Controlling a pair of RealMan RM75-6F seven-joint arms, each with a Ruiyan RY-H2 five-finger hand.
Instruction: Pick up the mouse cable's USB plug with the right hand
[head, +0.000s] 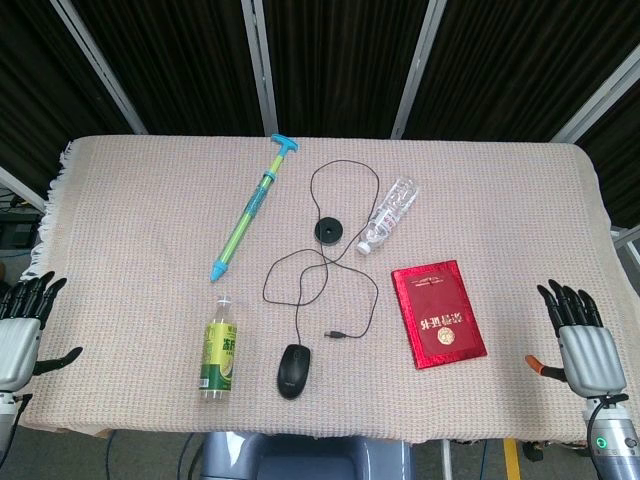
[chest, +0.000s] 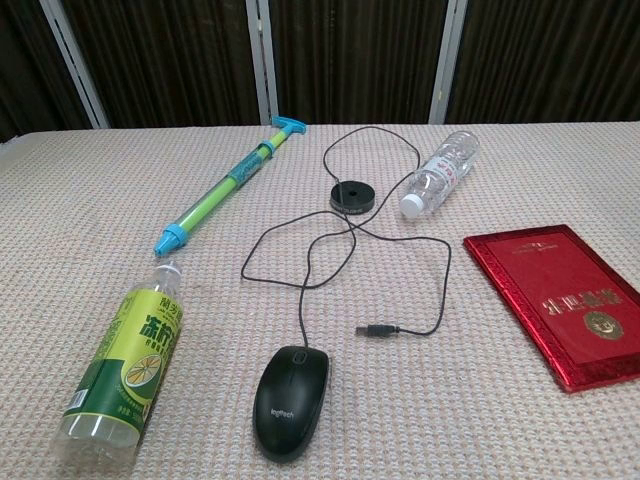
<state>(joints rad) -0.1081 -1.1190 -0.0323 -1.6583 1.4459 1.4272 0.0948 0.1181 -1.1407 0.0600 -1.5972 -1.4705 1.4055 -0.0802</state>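
Observation:
A black mouse (head: 292, 370) (chest: 291, 399) lies near the table's front edge. Its thin black cable (head: 372, 290) (chest: 445, 270) loops back over the cloth and ends in a USB plug (head: 335, 334) (chest: 377, 329) lying flat, just right of the mouse. My right hand (head: 581, 342) hangs off the table's right front corner, fingers spread and empty, far right of the plug. My left hand (head: 20, 328) is at the left front corner, also spread and empty. Neither hand shows in the chest view.
A red booklet (head: 437, 313) (chest: 566, 300) lies between the plug and my right hand. A green-labelled bottle (head: 219, 354) (chest: 124, 365) lies left of the mouse. Further back are a green and blue pump (head: 250, 211), a black disc (head: 329, 231) and a clear bottle (head: 389, 215).

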